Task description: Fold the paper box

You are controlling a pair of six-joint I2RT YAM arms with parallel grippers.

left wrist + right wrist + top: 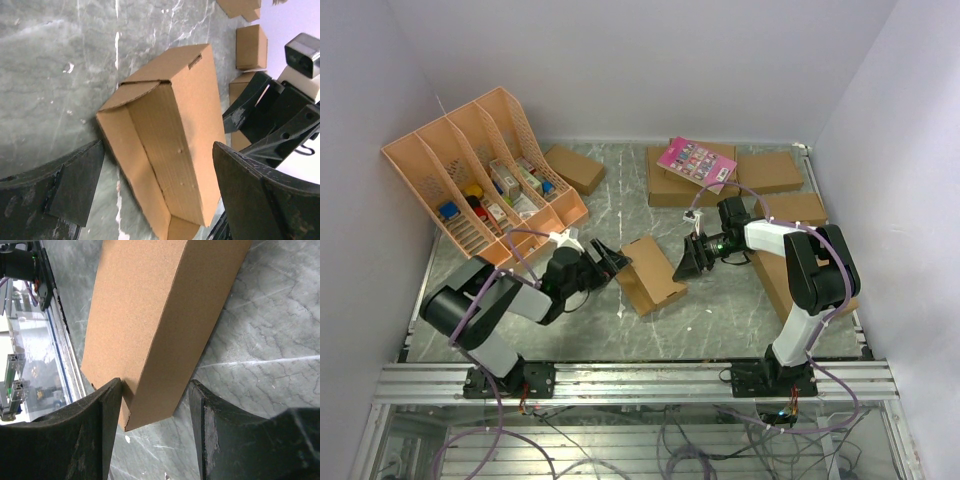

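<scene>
Box [652, 275] lies mid-table on a long side, between the two grippers and clear of the spare boxes [770, 172] at the back.

Left gripper [610, 258]: released, jaws spread wide. Its wrist view looks straight into the box's open face. Neither of its fingers [75, 185] touches the card; bare table [60, 90] shows beside the left one.

Right gripper [688, 262]: jaws about half apart, straddling the box's near corner from the opposite side. One finger [102, 425] meets the card edge. The other lies against the box's opposite face. Not clenched, but the corner is held between the fingers.

Box state: walls stand up, so the oblong body is formed. The far end looks closed, with a curved flap folded across it. One long face is open, showing the inside. A flap [182, 230] pokes out at the near end; I cannot tell whether that end is tucked.

Step in hand (judgement): the shaping is done and closing remains. The right arm seems to be holding the box still while the left lines up for the open flap.

Next move calls for the following:
- One gripper steadies the body without crushing the thin walls.
- The other pushes the loose flap round and tucks it in.
- Light card on smooth stone will likely skid if pushed from one side only, so bracing comes first.
</scene>
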